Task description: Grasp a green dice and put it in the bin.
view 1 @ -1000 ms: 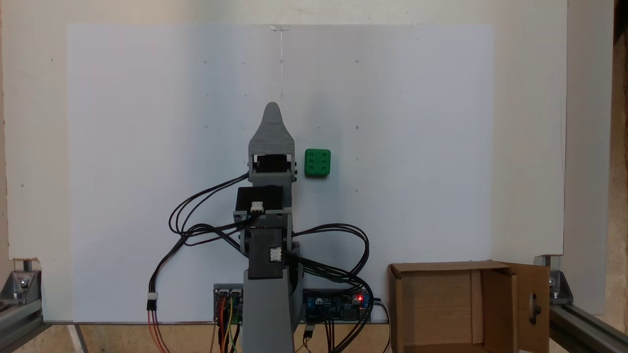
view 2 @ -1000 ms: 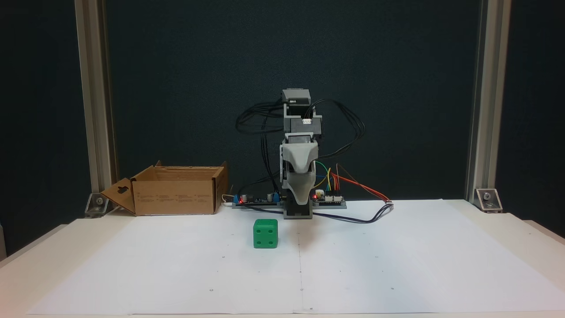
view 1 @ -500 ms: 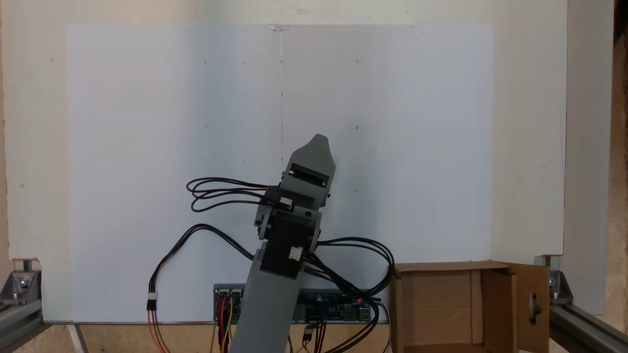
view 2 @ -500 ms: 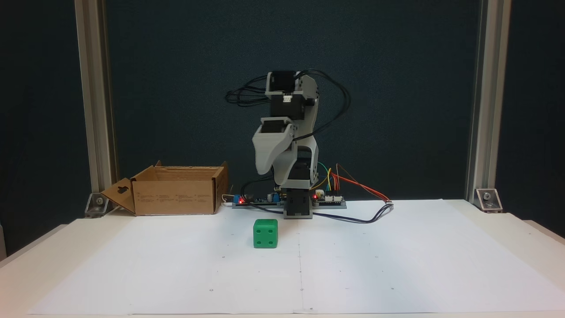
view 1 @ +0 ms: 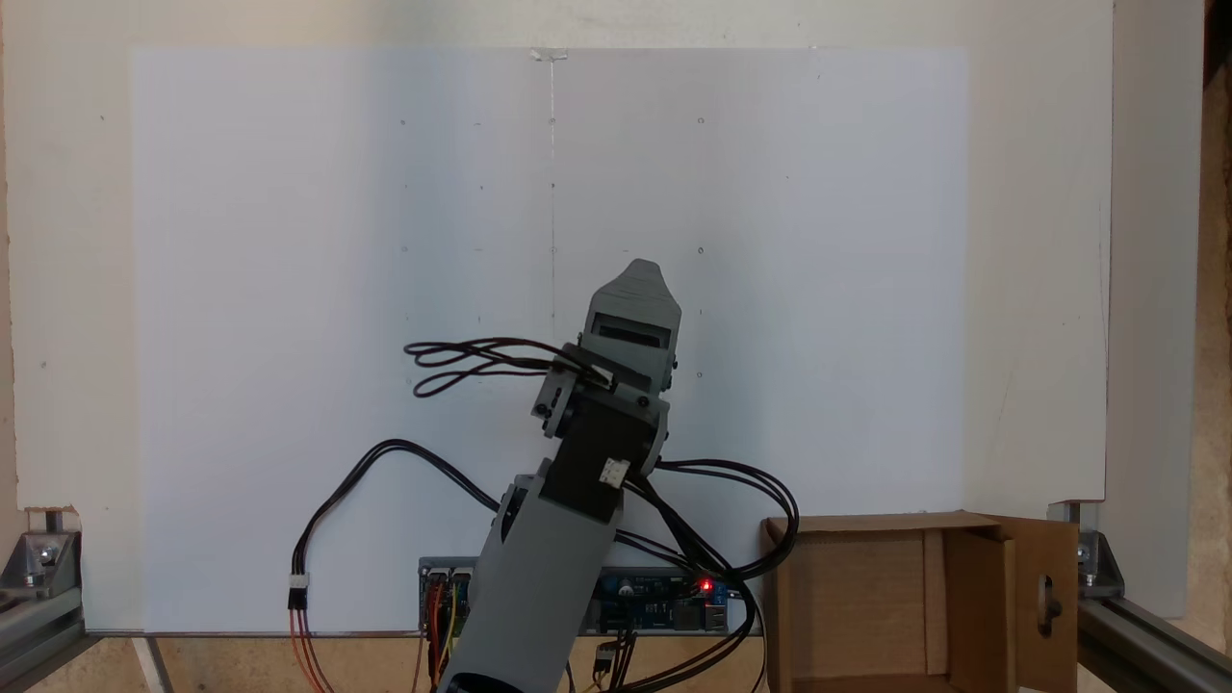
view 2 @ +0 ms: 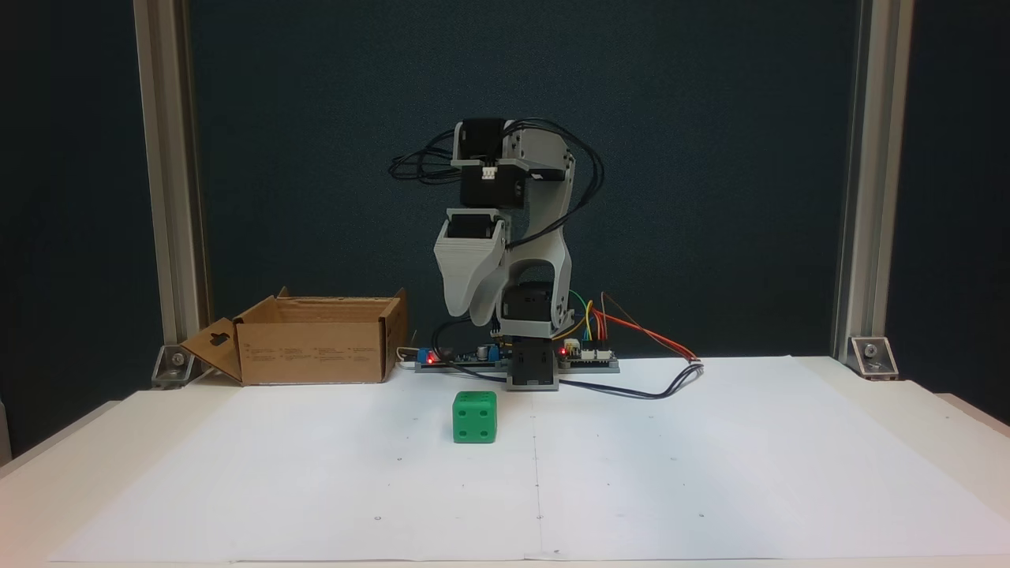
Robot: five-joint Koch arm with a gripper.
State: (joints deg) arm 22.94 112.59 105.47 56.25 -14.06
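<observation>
While the gripper (view 2: 472,312) hangs raised above the table with its tip pointing down, two grey jaws show in the front view, their tips apart; nothing is seen in it. Straight below the tip, well apart from it, the green dice (view 2: 474,417) sits on the white paper (view 2: 671,473), untouched. Off to the gripper's side, left in this front view, the bin (view 2: 316,347) stands near the arm's base, its flaps up. By my judgement nothing is done yet: descent, grasp, carry and drop all remain.
</observation>
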